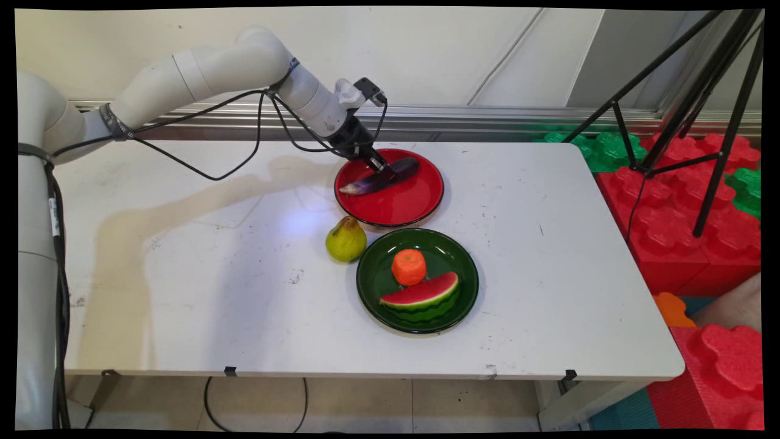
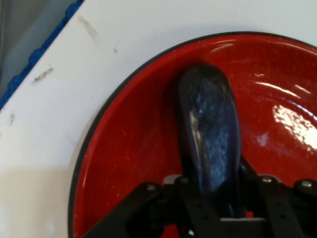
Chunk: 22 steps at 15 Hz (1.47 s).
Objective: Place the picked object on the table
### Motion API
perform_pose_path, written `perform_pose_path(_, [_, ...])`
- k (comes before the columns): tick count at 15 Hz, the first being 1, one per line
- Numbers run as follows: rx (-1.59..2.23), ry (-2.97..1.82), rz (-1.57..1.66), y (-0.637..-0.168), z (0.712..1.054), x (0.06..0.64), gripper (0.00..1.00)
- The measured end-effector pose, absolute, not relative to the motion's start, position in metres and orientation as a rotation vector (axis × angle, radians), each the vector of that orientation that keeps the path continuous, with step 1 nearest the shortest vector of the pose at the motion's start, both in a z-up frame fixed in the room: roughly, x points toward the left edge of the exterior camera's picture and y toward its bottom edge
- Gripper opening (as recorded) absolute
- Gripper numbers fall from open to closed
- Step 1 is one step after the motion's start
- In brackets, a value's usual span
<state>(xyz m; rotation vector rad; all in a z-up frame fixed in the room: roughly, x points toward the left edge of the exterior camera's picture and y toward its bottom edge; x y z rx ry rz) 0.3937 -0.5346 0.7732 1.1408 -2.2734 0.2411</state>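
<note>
Nearest the camera sits a green plate (image 1: 373, 286) holding a watermelon slice (image 1: 422, 297) with an orange piece (image 1: 409, 266) just behind it. Its far rim lies just beside the near rim of a red plate (image 1: 411, 204), and a pear (image 1: 345, 239) stands on the desk (image 1: 183, 274) just beside both plates on their left. On the red plate lies a dark eggplant (image 1: 390, 174), stretched across the plate's far half, its pale stem end pointing left. A black claw (image 1: 379, 166) pinches the eggplant around its middle; the hand view shows the eggplant (image 2: 210, 134) rising between the linkage, with red plate (image 2: 129, 163) on either side. Wide bare desk spreads left of the pear and right of both plates, up to the desk's edges.
</note>
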Motion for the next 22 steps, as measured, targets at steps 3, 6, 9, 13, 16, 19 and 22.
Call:
perform_pose_path(3, [1.142,-2.272,0.239,-0.535,0.774,0.394,0.00])
perform_pose_path(6, [1.142,-2.270,0.241,-0.534,0.776,0.395,0.00])
perform_pose_path(9, [1.136,-2.268,0.244,-0.532,0.780,0.397,0.00])
perform_pose_path(13, [1.118,-2.258,0.257,-0.524,0.791,0.401,0.00])
perform_pose_path(16, [1.098,-2.250,0.268,-0.515,0.803,0.405,0.00])
perform_pose_path(19, [1.069,-2.245,0.280,-0.501,0.818,0.412,0.00])
perform_pose_path(22, [1.029,-2.244,0.295,-0.479,0.840,0.424,0.00])
